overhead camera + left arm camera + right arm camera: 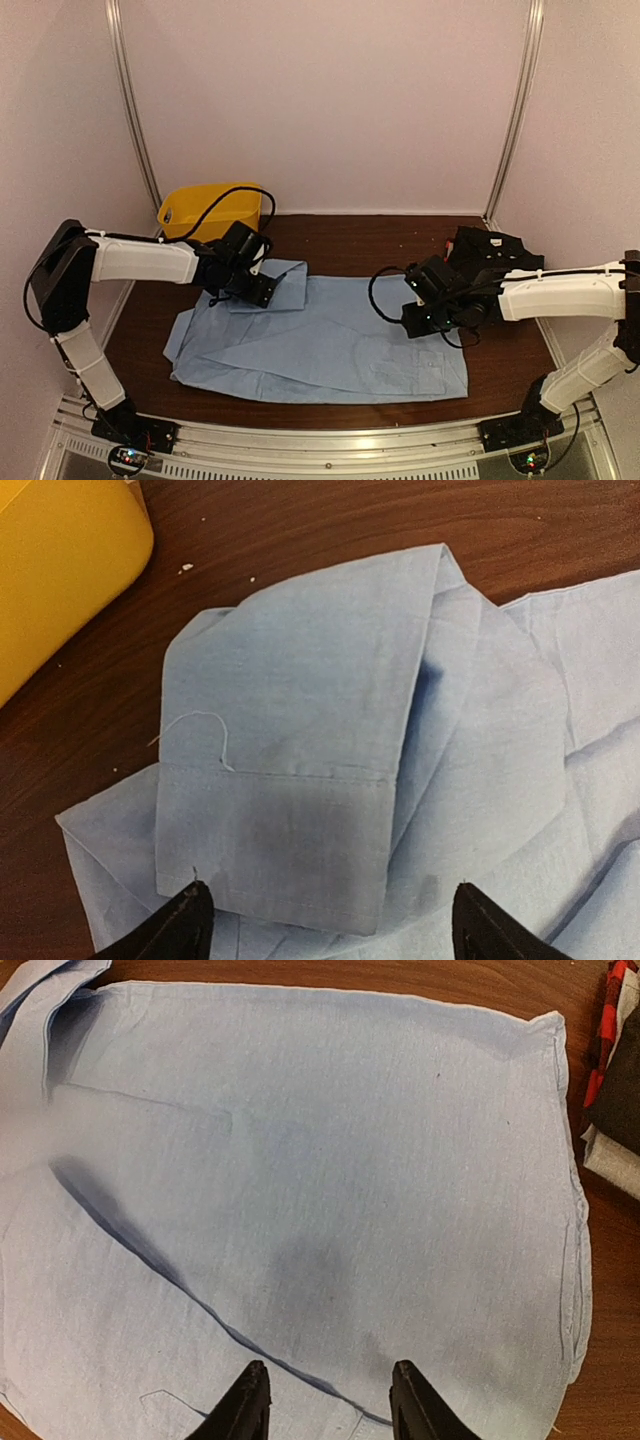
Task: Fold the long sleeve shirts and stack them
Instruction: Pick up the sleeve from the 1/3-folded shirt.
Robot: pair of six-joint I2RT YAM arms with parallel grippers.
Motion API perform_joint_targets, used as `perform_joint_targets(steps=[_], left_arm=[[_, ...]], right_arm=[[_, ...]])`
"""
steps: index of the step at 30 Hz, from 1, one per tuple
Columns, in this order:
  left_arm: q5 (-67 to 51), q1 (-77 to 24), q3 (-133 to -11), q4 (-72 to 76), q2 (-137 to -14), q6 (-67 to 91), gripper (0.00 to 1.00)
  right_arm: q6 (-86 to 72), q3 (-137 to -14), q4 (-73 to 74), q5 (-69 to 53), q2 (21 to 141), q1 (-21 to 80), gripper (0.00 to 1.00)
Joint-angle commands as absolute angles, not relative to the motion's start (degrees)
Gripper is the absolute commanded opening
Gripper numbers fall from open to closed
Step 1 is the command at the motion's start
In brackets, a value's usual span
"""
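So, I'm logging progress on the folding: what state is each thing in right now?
light blue shirt, lying flat on the table, partly folded.
sleeve cuff, folded in over the shirt.
black shirt, in a heap at the far right; folded or not, unclear.
yellow bin, contents hidden.
left gripper, open above the cuff, holding nothing.
right gripper, open above the shirt, holding nothing.

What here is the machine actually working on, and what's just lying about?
For the job:
- light blue shirt, spread on the table
- pile of dark garments, far right; probably more shirts

Lying about:
- yellow bin, far left corner
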State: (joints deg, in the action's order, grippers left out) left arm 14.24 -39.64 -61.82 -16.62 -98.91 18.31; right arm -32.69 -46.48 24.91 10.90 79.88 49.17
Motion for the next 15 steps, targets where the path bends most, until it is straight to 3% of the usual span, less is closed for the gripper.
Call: perform_joint_targets(steps=[1, 9, 15], left_arm=[[17.81, -39.64, -63.88, -19.10, -100.81, 17.35, 0.80], [20.69, -39.64, -65.54, -18.74, -104.80, 16.02, 0.68], [23.56, -39.64, -66.09, -17.66, -105.96, 15.41, 0.52]], right_arm=[[-31.90, -45.29, 23.25, 10.08, 80.19, 48.48, 0.43], [-31.86, -44.85, 21.99, 8.84, 81.23, 48.30, 0.43], [-32.03, -44.24, 21.58, 8.46, 81.15, 48.32, 0.43]])
